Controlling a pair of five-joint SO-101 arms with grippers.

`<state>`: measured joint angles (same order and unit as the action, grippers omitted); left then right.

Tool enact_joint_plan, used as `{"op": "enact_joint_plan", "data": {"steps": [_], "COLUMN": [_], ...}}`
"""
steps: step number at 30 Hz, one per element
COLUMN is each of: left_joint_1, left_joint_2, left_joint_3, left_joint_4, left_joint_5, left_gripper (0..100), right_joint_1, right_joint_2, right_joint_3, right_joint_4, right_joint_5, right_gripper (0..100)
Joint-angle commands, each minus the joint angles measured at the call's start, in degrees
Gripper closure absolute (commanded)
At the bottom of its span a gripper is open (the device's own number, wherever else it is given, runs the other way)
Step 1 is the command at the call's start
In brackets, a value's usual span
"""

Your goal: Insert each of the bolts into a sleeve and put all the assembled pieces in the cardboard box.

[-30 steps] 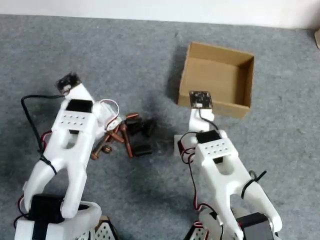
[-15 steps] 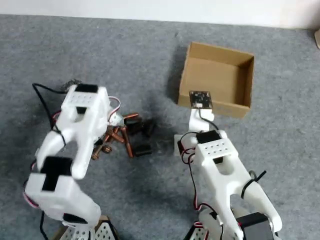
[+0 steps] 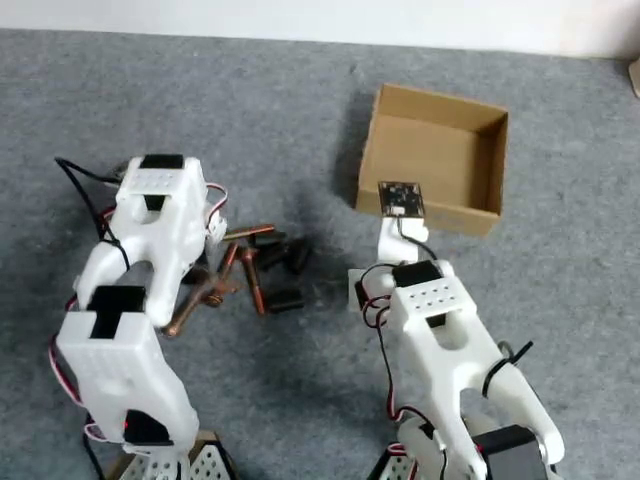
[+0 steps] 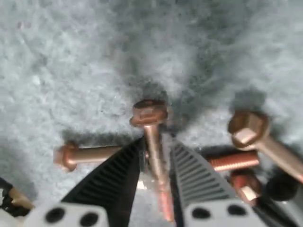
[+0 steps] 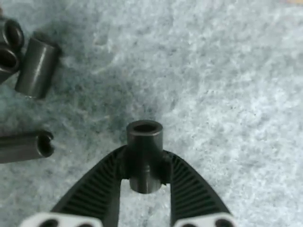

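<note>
My left gripper (image 4: 156, 150) is shut on a copper bolt (image 4: 152, 137), whose hex head points away from the wrist, just above the grey carpet. More copper bolts (image 4: 86, 155) (image 4: 255, 135) lie around it. In the high view the left arm (image 3: 155, 215) hangs over the bolt pile (image 3: 245, 272). My right gripper (image 5: 144, 158) is shut on a black sleeve (image 5: 144, 146), held with its open end up. Loose black sleeves (image 5: 37, 67) (image 5: 23, 146) lie beside it; in the high view these sleeves (image 3: 285, 250) sit between the arms. The cardboard box (image 3: 435, 155) stands open at the back right.
The right arm (image 3: 435, 310) stands in front of the box, its wrist camera overlapping the box's front wall. Grey carpet (image 3: 250, 120) covers the table, with free room behind the bolt pile and left of the box. A black cable (image 3: 80, 175) loops off the left arm.
The left arm has folded back over the bolt pile and come down on a bolt. Bolts in the pile have spread toward the lower left. The right arm has not moved.
</note>
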<state>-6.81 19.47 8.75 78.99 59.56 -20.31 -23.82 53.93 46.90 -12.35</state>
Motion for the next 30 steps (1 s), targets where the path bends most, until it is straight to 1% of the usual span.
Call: {"op": "enact_joint_plan", "data": {"steps": [1, 9, 11, 13, 15, 18, 20, 24, 28, 30], "left_joint_1": [-0.66, 0.31, 1.45, 2.24, 2.42, 2.51, 3.74, 8.75, 12.09, 13.41], "left_joint_2": [-0.84, -0.75, -0.92, -0.92, -1.27, -3.82, -5.93, -11.82, -21.85, -27.74], "left_joint_3": [-1.01, -0.92, -0.92, -1.10, -1.36, -0.84, -0.04, 5.14, 9.01, 11.47], "left_joint_4": [0.70, 0.70, 0.70, 0.70, 0.70, 0.35, 0.53, 0.09, -4.48, -6.33], "left_joint_5": [0.18, -0.62, -5.19, -11.34, -18.20, -30.42, -35.96, -37.27, -37.27, -37.80], "left_gripper": [99, 100, 100, 100, 100, 100, 100, 100, 100, 100], "right_joint_1": [0.66, 0.66, 0.66, 0.66, 0.66, 0.48, 0.40, 0.40, 0.40, 0.40], "right_joint_2": [-2.24, -2.24, -2.24, -2.24, -2.24, -2.24, -2.24, -2.33, -2.95, -2.95], "right_joint_3": [-0.22, -0.22, -0.22, -0.22, -0.22, -0.22, -0.13, 0.04, 3.74, 4.97], "right_joint_4": [-0.84, -0.92, -0.92, -0.92, -0.92, -0.92, -0.92, -2.33, -7.78, -8.92], "right_joint_5": [0.70, 0.70, 0.70, 0.70, 0.70, 0.70, 0.70, 0.70, 0.88, 0.97], "right_gripper": [99.5, 99.5, 99.5, 99.5, 99.5, 99.5, 99.5, 99.5, 99.5, 99.5]}}
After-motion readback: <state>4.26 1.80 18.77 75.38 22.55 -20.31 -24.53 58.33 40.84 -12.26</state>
